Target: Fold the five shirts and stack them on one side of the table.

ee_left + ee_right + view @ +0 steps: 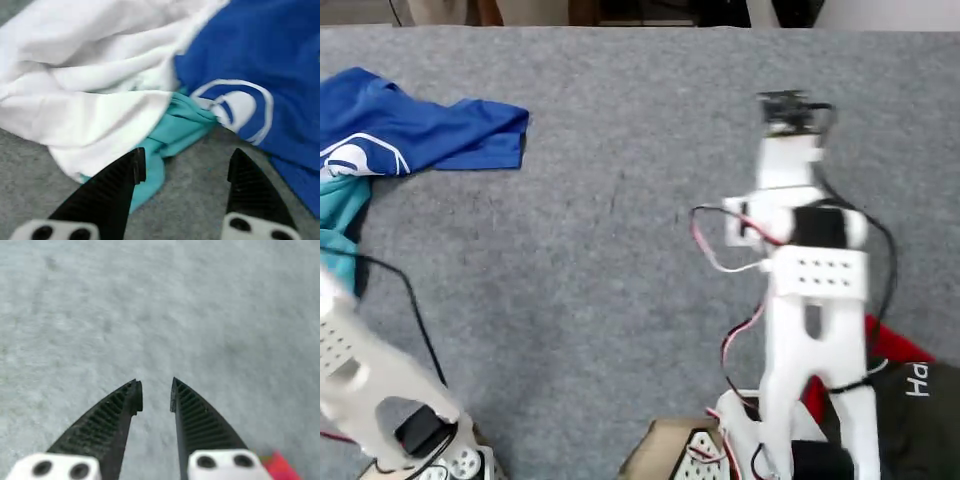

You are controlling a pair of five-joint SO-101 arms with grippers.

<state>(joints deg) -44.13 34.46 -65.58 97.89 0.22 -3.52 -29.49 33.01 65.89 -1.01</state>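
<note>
left hand (187, 160): spread wide, nothing held, just above the teal shirt (175, 125)
right hand (155, 390): slightly parted, holding nothing, over the grey desk (150, 300)
shirts: blue shirt (420, 130), white shirt (90, 75) and the teal one are bunched together at the desk's left edge

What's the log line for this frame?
left tool: open, by teal shirt | right tool: open, empty, over table | pile: blue shirt, white shirt, unfolded
</note>
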